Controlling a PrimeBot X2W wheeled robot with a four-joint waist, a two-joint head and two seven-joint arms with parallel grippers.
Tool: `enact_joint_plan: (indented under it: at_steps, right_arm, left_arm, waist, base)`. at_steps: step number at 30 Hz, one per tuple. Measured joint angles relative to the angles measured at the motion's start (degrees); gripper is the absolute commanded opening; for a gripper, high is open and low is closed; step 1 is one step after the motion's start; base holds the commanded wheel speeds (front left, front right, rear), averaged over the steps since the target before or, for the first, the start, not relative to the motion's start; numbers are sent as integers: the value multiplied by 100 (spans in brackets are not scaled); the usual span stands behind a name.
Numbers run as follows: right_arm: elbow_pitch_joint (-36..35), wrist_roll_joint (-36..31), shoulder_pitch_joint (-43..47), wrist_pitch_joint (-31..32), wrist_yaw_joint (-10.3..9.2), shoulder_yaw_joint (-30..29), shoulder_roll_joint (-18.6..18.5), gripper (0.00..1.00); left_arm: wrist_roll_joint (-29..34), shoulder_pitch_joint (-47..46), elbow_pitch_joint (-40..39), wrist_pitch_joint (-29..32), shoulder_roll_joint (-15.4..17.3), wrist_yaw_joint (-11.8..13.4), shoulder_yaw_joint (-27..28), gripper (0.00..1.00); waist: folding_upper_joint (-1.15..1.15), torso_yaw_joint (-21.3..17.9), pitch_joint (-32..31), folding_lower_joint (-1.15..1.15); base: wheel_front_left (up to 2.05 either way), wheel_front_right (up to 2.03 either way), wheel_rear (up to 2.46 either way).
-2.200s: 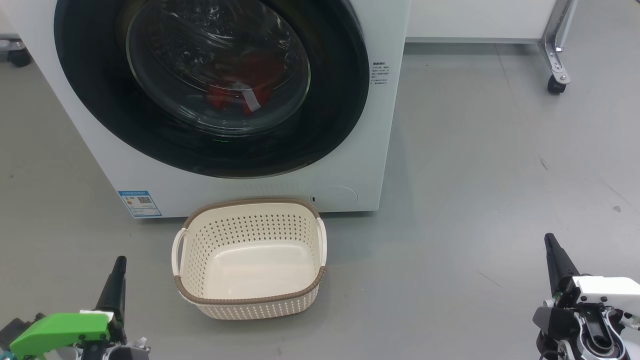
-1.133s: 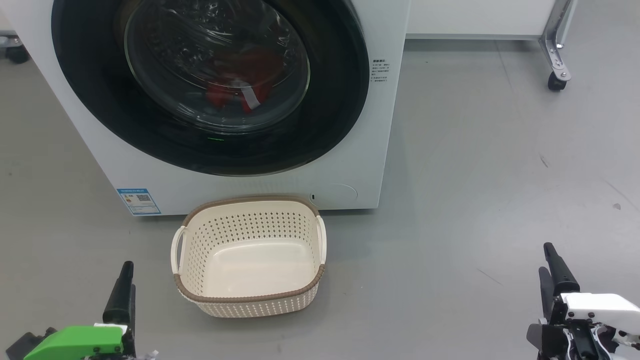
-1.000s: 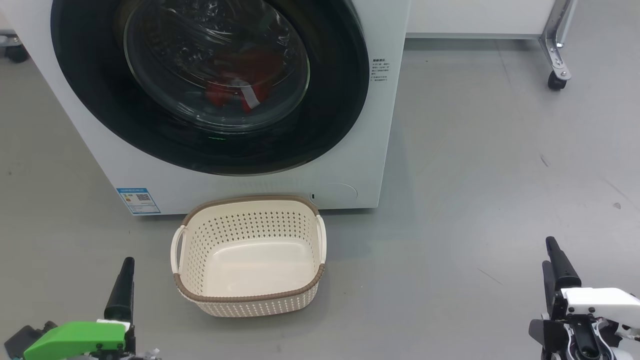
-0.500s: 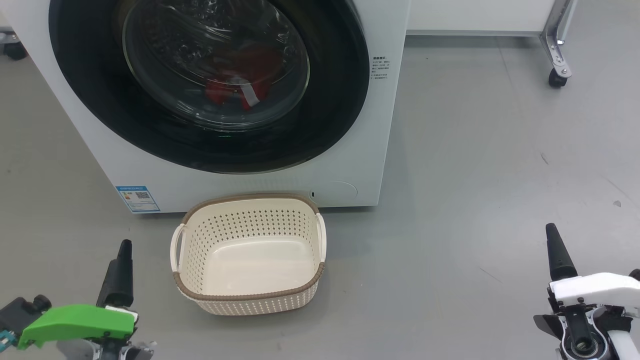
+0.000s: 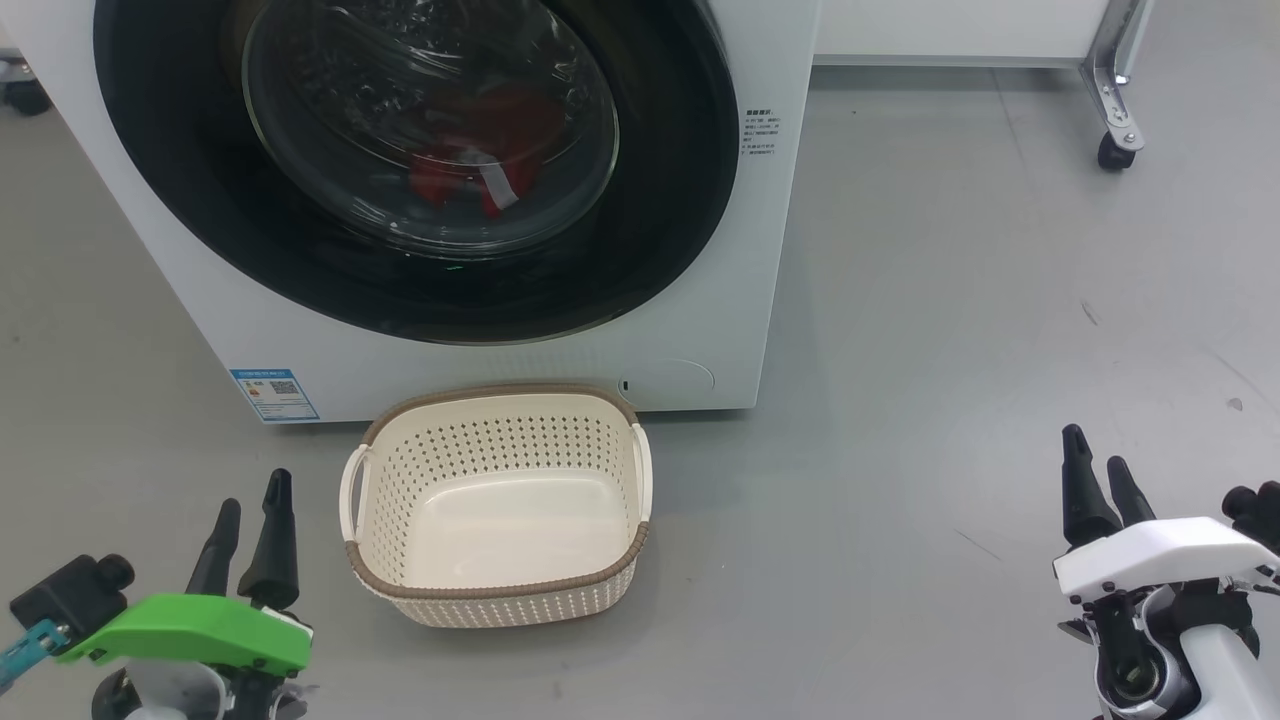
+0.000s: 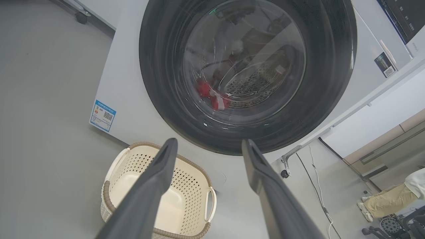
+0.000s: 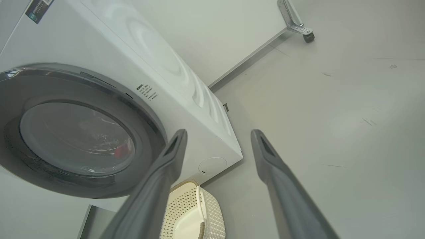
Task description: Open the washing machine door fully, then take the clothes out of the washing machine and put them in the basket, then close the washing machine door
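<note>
With my left hand (image 5: 253,490) and right hand (image 5: 1094,447) both spread and empty, my pull could slip off the smooth, glossy black-rimmed round glass door (image 5: 680,200), leaving it shut.

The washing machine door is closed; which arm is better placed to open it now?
Probably the left. The left gripper, jaws open, sits before the big white washing machine, facing its round black-rimmed glass door squarely. The right gripper, also open, stands off to the machine's side, aimed at its corner.

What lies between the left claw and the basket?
Bare grey floor, in the head view; the left claw and the basket stand apart.
</note>
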Motion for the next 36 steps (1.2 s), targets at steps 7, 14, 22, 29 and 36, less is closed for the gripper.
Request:
enact_joint_plan:
  at_steps: [7, 14, 22, 29, 36]
  right_arm:
    - [-5, -634, -86, -126, -103, 216, -15, 100]
    - [31, -1132, -126, -280, -244, 423, -23, 100]
    - [87, -1722, -148, -438, -335, 606, -29, 100]
    - [131, -2182, -152, -577, -354, 739, -43, 100]
    - [167, -2563, -165, -704, -398, 827, -54, 100]
  left_arm:
    - [654, -31, 2, -157, 111, 155, -235, 100]
    - [1160, -64, 14, -289, 134, 280, -443, 100]
    - [1656, -90, 73, -453, 136, 355, -634, 100]
    - [2084, -149, 158, -572, 152, 442, -776, 100]
    - [2448, -152, 209, -694, 190, 513, -894, 100]
  waist:
    - [0, 1, 11, 0]
    - [0, 6, 25, 0]
    - [0, 5, 22, 0]
    - [0, 3, 13, 0]
    - [0, 4, 6, 0]
  base:
    - [0, 0, 0]
    - [0, 0, 0]
    - [0, 0, 0]
    - [0, 0, 0]
    - [0, 0, 0]
